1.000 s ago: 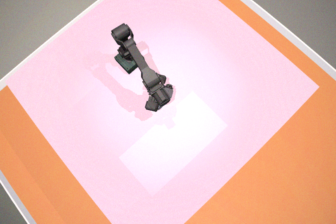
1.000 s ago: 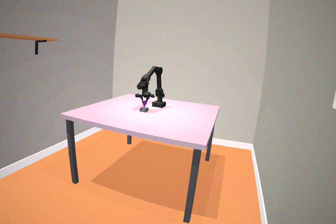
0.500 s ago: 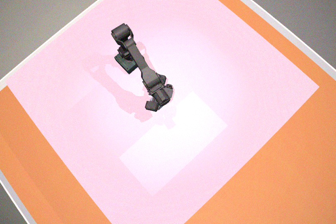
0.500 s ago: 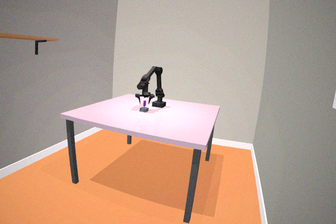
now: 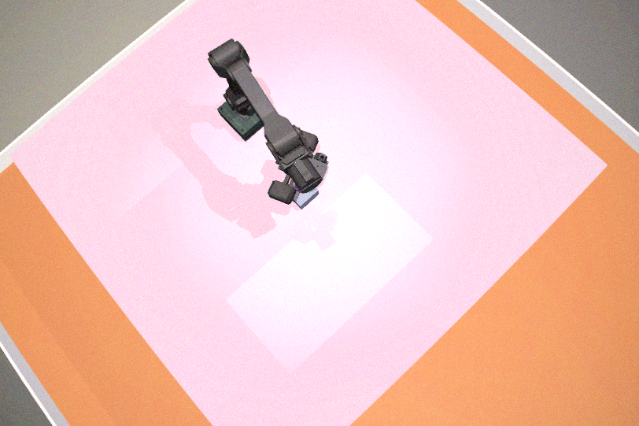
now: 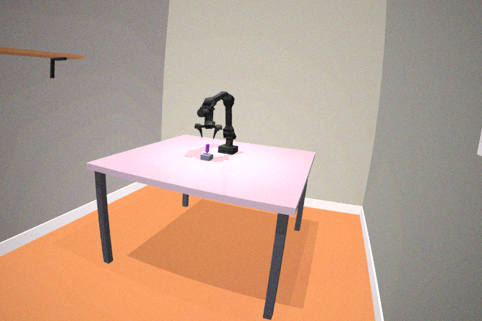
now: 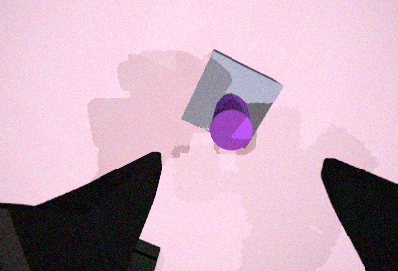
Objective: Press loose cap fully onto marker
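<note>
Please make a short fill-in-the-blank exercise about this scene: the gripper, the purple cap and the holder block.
1. The gripper fingers stand ____, with nothing between them.
2. The purple cap stands upright over the grey ____.
3. In the exterior view, the gripper hangs ____ the cap, not touching it.
4. The table top is ____ in colour.

Missing words: open; holder block; above; pink
</note>
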Controlling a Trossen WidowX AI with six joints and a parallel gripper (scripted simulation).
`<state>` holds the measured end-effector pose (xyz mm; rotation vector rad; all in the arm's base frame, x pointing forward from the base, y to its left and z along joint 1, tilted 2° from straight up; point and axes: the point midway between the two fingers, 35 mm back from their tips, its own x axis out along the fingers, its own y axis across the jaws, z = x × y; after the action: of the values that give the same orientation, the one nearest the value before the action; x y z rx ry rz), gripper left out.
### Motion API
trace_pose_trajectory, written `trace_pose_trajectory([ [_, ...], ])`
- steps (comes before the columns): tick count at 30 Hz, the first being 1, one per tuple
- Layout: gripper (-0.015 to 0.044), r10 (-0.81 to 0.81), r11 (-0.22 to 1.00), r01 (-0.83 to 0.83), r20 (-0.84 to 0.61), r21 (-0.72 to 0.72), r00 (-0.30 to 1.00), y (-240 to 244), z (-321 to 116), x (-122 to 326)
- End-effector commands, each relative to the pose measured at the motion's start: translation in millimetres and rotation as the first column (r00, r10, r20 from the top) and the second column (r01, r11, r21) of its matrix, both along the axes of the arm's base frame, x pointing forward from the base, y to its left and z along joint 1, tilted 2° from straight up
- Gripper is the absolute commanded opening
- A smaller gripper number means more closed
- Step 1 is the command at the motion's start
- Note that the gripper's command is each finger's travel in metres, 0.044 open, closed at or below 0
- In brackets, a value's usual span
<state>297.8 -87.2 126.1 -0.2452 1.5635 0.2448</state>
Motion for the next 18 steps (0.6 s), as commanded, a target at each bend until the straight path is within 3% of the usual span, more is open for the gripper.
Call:
trace_pose_trajectory([
  [1,0.0282,-0.289,0.957,0.289,-0.004,-0.003,0.957,1.8,-4.7,0.2],
  [4,0.0204,-0.423,0.906,0.423,-0.002,-0.005,0.906,2.6,-7.0,0.6],
  [12,0.0,-0.423,0.906,0.423,-0.002,-0.005,0.906,2.6,-7.0,0.6],
  [18,0.0,-0.423,0.906,0.423,-0.002,-0.005,0.906,2.6,-7.0,0.6],
])
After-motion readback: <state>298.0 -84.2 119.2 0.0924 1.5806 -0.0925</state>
